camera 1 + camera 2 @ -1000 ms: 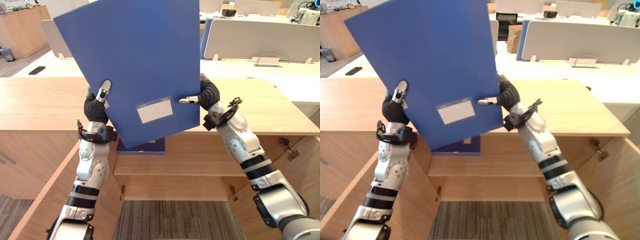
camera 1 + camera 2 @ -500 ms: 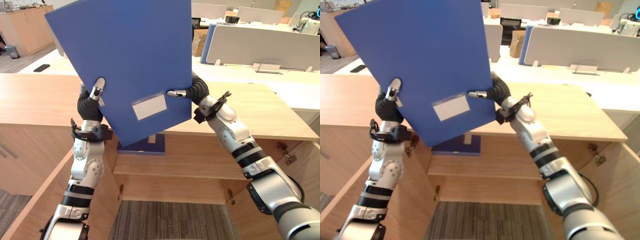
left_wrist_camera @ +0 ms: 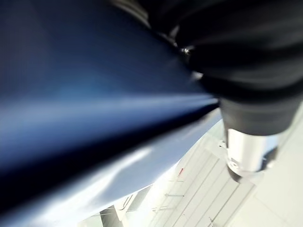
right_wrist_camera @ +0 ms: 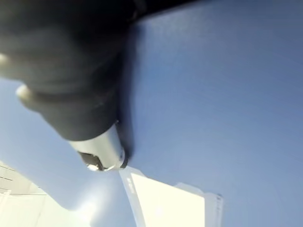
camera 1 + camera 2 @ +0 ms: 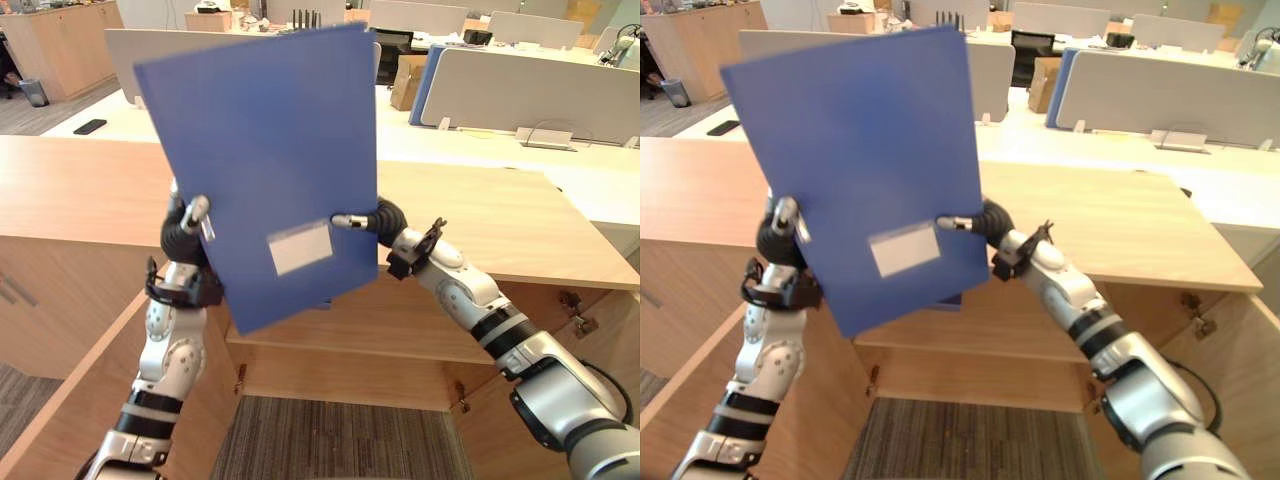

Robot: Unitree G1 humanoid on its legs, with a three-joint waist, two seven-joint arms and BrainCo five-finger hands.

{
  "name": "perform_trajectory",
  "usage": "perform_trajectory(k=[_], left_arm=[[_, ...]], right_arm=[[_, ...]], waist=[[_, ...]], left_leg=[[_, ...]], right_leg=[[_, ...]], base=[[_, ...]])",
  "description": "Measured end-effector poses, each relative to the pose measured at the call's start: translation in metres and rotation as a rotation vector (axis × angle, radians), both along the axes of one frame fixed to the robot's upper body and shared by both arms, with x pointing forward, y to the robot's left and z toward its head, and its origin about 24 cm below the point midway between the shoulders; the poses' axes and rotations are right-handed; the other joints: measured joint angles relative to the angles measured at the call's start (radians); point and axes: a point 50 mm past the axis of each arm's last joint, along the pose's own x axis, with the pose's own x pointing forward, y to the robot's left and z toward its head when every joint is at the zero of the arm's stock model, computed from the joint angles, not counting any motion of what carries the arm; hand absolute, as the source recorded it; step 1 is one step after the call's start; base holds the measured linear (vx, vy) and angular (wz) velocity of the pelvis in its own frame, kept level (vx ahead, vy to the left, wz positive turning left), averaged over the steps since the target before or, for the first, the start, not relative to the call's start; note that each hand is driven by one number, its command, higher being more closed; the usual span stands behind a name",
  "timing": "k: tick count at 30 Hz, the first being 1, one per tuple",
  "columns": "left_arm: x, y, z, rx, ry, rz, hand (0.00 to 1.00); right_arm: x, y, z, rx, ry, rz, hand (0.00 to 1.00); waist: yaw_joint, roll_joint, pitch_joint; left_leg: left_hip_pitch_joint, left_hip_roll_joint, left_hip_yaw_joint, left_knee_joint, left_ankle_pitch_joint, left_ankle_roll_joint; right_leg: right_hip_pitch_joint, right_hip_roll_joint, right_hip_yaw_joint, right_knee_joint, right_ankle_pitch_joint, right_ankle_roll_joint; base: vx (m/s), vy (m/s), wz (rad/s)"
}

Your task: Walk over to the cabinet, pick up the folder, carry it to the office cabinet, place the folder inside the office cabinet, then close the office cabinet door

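A large blue folder [image 5: 265, 150] with a pale label [image 5: 300, 247] is held up, tilted, in front of me above the open wooden cabinet [image 5: 400, 330]. My left hand [image 5: 185, 230] is opening at its left edge, thumb on the front face and fingers hidden behind. My right hand [image 5: 385, 217] pinches its right edge, and its thumb [image 4: 102, 151] presses the blue cover near the label [image 4: 165, 203]. A second blue folder [image 5: 950, 298] lies on the cabinet shelf, mostly hidden behind the held one.
The cabinet's doors stand open at left [image 5: 90, 400] and right [image 5: 600, 340], under a long wooden top [image 5: 480, 220]. Behind are white desks with grey partitions [image 5: 520, 90] and a dark phone [image 5: 89, 126]. Carpet [image 5: 340, 440] lies below.
The folder has come down and away from my head, so its top edge now shows. My right hand has closed on its edge while my left hand opens, and the view has shifted a little.
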Motion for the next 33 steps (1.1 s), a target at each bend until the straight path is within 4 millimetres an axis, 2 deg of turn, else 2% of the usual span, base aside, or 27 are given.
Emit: perform_trajectory(k=[3,6,7,9,12,13,15,16,17,18,19,21,25,28,31,33], left_arm=[[-0.011,0.000,-0.018,-0.010,0.060,-0.034,0.00],[-0.031,-0.005,-0.050,0.056,0.185,-0.157,0.00],[-0.044,-0.005,-0.071,0.120,0.276,-0.234,0.00],[-0.057,-0.004,-0.092,0.180,0.375,-0.303,0.00],[-0.087,-0.001,-0.143,0.315,0.611,-0.422,0.00],[-0.092,-0.001,-0.151,0.333,0.650,-0.437,0.00],[-0.115,0.009,-0.186,0.429,0.823,-0.454,0.00],[-0.120,0.011,-0.195,0.456,0.863,-0.451,0.00],[-0.131,0.016,-0.213,0.522,0.953,-0.440,0.00],[-0.146,0.022,-0.234,0.587,1.076,-0.417,0.00],[-0.155,0.024,-0.244,0.622,1.138,-0.413,0.00],[-0.190,0.025,-0.277,0.748,1.357,-0.410,0.00],[-0.204,0.033,-0.294,0.740,1.527,-0.251,0.00],[-0.209,0.037,-0.297,0.728,1.576,-0.166,0.00],[-0.214,0.038,-0.299,0.713,1.622,-0.111,0.00],[-0.225,0.038,-0.303,0.697,1.688,-0.089,0.00]], right_arm=[[-0.011,-0.004,-0.012,-0.044,0.040,0.029,1.00],[-0.027,-0.019,-0.025,-0.122,0.074,0.063,1.00],[-0.036,-0.027,-0.028,-0.160,0.085,0.092,1.00],[-0.046,-0.035,-0.032,-0.212,0.093,0.120,1.00],[-0.063,-0.051,-0.040,-0.346,0.102,0.165,1.00],[-0.066,-0.053,-0.042,-0.363,0.104,0.168,1.00],[-0.075,-0.060,-0.047,-0.427,0.107,0.191,1.00],[-0.078,-0.063,-0.050,-0.444,0.113,0.192,1.00],[-0.081,-0.068,-0.054,-0.475,0.123,0.188,1.00],[-0.086,-0.068,-0.055,-0.461,0.129,0.237,1.00],[-0.091,-0.064,-0.052,-0.447,0.114,0.278,1.00],[-0.099,-0.046,-0.050,-0.434,0.034,0.367,1.00],[-0.096,-0.040,-0.071,-0.489,0.040,0.360,1.00],[-0.094,-0.040,-0.095,-0.605,0.057,0.329,1.00],[-0.090,-0.045,-0.114,-0.631,0.115,0.270,1.00],[-0.088,-0.049,-0.130,-0.650,0.165,0.206,1.00]], waist=[[-0.002,0.000,0.000],[-0.002,0.001,0.001],[-0.005,0.001,0.001],[-0.004,0.002,0.001],[-0.005,0.003,0.002],[-0.005,0.003,0.002],[-0.005,0.004,0.003],[-0.004,0.005,0.003],[-0.002,0.006,0.004],[-0.003,0.009,0.007],[-0.003,0.011,0.008],[-0.003,0.013,0.009],[0.008,0.016,0.012],[0.012,0.022,0.017],[0.013,0.028,0.023],[0.013,0.038,0.030]], left_leg=[[0.000,0.002,0.000,0.000,-0.001,-0.001],[0.001,0.004,-0.001,0.000,-0.002,-0.003],[0.001,0.004,-0.001,0.000,-0.003,-0.004],[0.001,0.004,-0.001,0.000,-0.003,-0.004],[0.000,0.009,0.000,-0.001,-0.001,-0.007],[0.000,0.010,0.000,-0.001,-0.001,-0.008],[0.000,0.015,0.003,-0.002,0.000,-0.010],[0.000,0.015,0.004,-0.002,0.001,-0.011],[0.000,0.016,0.005,-0.002,0.001,-0.011],[0.000,0.016,0.009,-0.003,0.000,-0.012],[0.000,0.017,0.012,-0.003,0.000,-0.013],[-0.002,0.017,0.028,-0.003,-0.002,-0.014],[-0.001,0.015,0.027,-0.002,-0.001,-0.013],[-0.001,0.015,0.026,-0.002,-0.001,-0.013],[-0.001,0.014,0.025,-0.002,-0.001,-0.013],[-0.002,0.014,0.021,-0.002,-0.001,-0.013]], right_leg=[[0.004,0.002,0.000,0.000,0.000,0.000],[0.002,0.003,-0.002,0.006,-0.001,0.000],[-0.002,0.003,-0.002,0.005,-0.001,0.000],[-0.003,0.003,-0.002,0.005,-0.001,0.000],[-0.006,0.007,-0.001,0.008,-0.002,0.000],[-0.006,0.008,0.000,0.008,-0.002,0.000],[-0.010,0.012,0.002,0.010,-0.002,0.000],[-0.011,0.013,0.003,0.011,-0.003,-0.001],[-0.012,0.014,0.004,0.013,-0.004,-0.001],[-0.016,0.014,0.009,0.016,-0.005,-0.001],[-0.019,0.014,0.014,0.018,-0.005,-0.001],[-0.033,0.014,0.028,0.023,-0.005,-0.001],[-0.032,0.012,0.029,0.026,-0.005,-0.001],[-0.032,0.013,0.028,0.026,-0.005,-0.001],[-0.033,0.012,0.027,0.027,-0.005,-0.001],[-0.033,0.012,0.025,0.027,-0.006,0.001]], base=[[0.00,0.000,0.00],[-0.01,0.005,0.00],[-0.05,0.017,-0.01],[-0.04,0.016,-0.01],[-0.01,0.003,-0.01],[-0.02,0.004,-0.04],[-0.02,0.002,-0.04],[-0.01,0.001,-0.04],[-0.01,0.007,-0.05],[-0.01,0.011,-0.08],[-0.01,0.018,-0.17],[-0.01,0.015,-0.19],[0.00,0.003,-0.02],[0.00,0.000,0.00],[0.00,0.000,0.00],[0.00,0.005,0.02]])
